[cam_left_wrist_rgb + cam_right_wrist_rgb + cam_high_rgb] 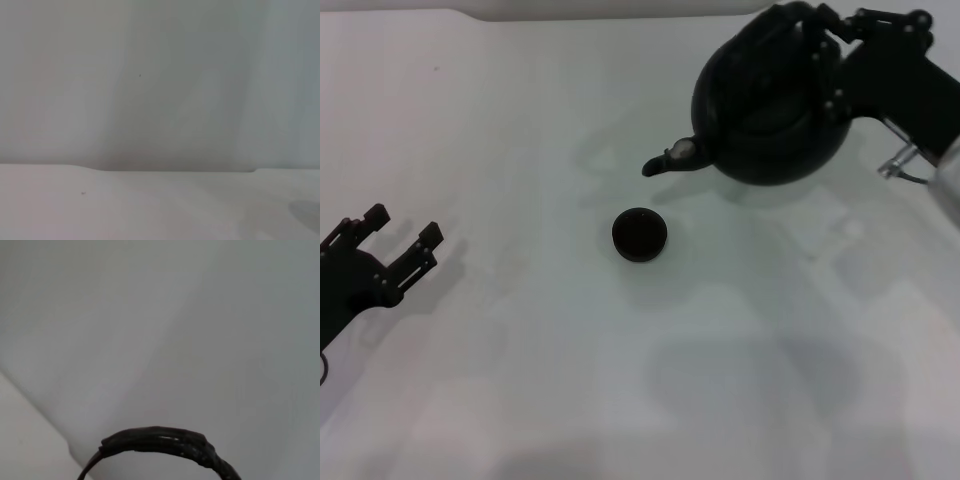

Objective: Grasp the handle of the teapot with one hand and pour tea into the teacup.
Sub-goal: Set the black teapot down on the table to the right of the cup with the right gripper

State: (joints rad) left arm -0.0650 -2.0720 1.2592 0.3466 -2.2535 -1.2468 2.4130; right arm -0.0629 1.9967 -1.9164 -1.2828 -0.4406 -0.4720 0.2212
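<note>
The right tool point(817, 45) sits at the upper right of the head view, clenched on the handle point(790, 20) of the teapot point(770, 110). Its fingers wrap the arched hoop from the right side, so the pot hangs below the grip and its weight stays under the hold. The right wrist view shows only a curved stretch of the handle point(165, 440) at the bottom of the frame against a pale background, which fits a grip on the hoop.

The teapot appears lifted clear of the tabletop point(520, 130), judging by the soft shadow lying apart from it. Its body looks slightly tipped, with the silvery-tipped spout point(670, 160) pointing toward the lower left of the frame. The teacup point(640, 234) stands just below and slightly left of the spout tip, near the middle of the frame. The two are close in the picture but apart, and no stream of tea is visible (the cup's dark inside hides whether it holds anything).

By my judgement the pot is being carried away from the cup, to be set down.

The left tool point(390, 245) rests at the lower left of the head view, released with its fingers spread, well apart from the cup. Its wrist view shows only bare tabletop and wall.
</note>
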